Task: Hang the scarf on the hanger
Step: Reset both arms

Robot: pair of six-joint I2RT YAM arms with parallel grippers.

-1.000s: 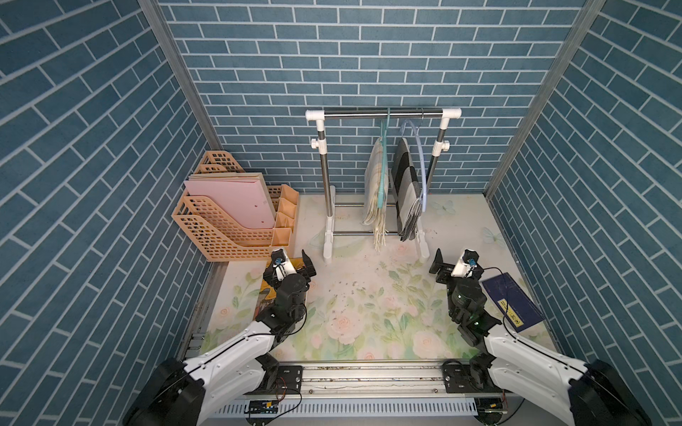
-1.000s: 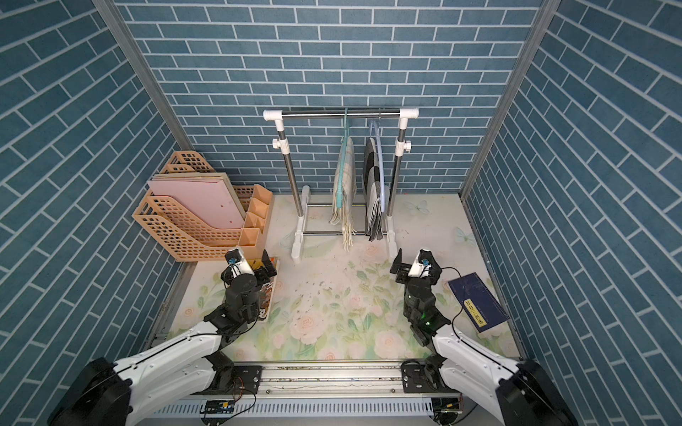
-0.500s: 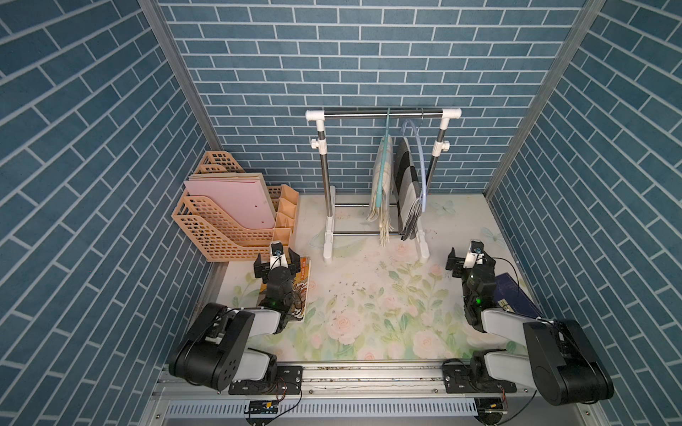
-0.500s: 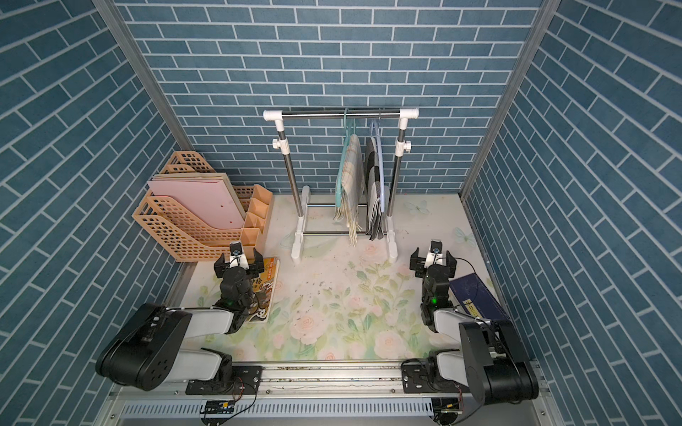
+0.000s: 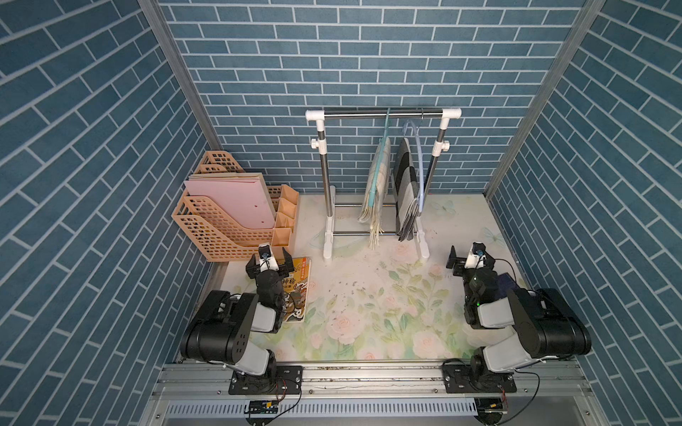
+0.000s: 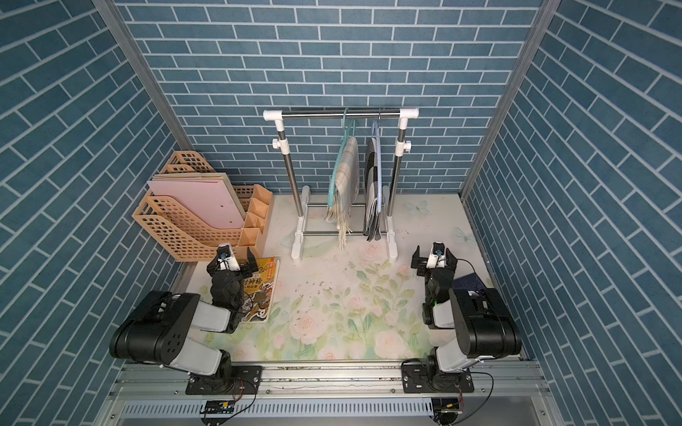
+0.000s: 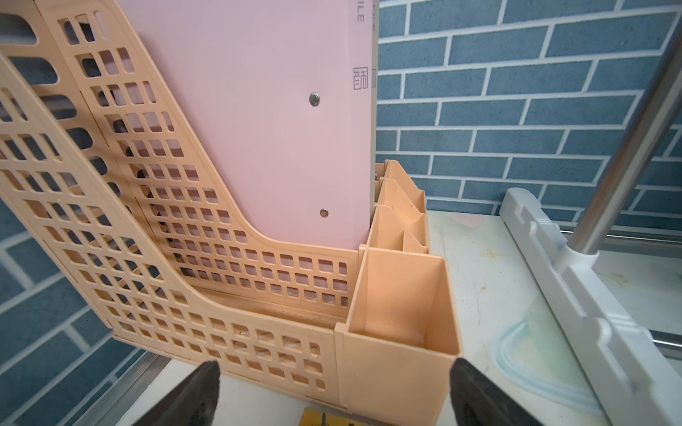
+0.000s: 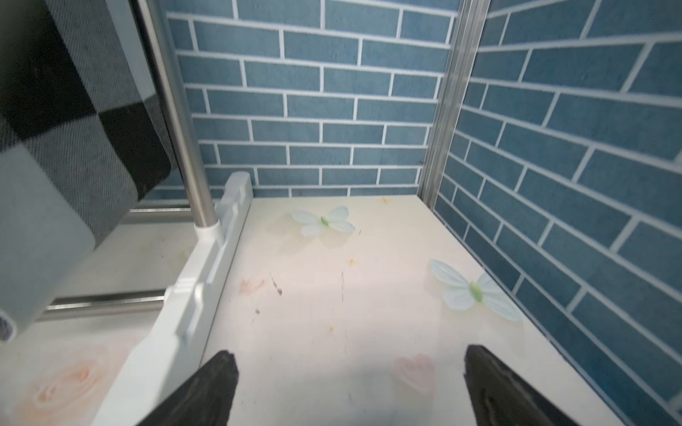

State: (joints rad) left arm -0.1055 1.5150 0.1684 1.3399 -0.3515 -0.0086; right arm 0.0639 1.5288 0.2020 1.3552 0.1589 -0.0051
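Note:
A white and steel rack [image 5: 369, 115] stands at the back of the floral mat. A teal hanger [image 5: 386, 123] on it carries a beige plaid scarf [image 5: 378, 173] with fringe, shown in both top views [image 6: 347, 173]. Beside it a pale blue hanger [image 5: 419, 155] carries a grey and black checked scarf [image 5: 404, 184], whose lower part fills a corner of the right wrist view [image 8: 73, 129]. My left gripper [image 5: 269, 263] is open and empty in front of the file organiser [image 7: 334, 369]. My right gripper [image 5: 471, 260] is open and empty over bare mat [image 8: 348, 354], well short of the rack.
A peach file organiser [image 5: 228, 228] with a pink folder [image 5: 232, 199] stands back left, close ahead of the left fingers. A yellow picture book [image 5: 300, 280] lies beside the left arm, a dark blue book [image 5: 507, 284] under the right. The rack's white foot [image 8: 206, 265] is near the right gripper. Brick walls enclose three sides.
Both arms have come down from a higher pose with elbows drawn back over the front rail, grippers staying open. The beige scarf has swung slightly on its hanger.

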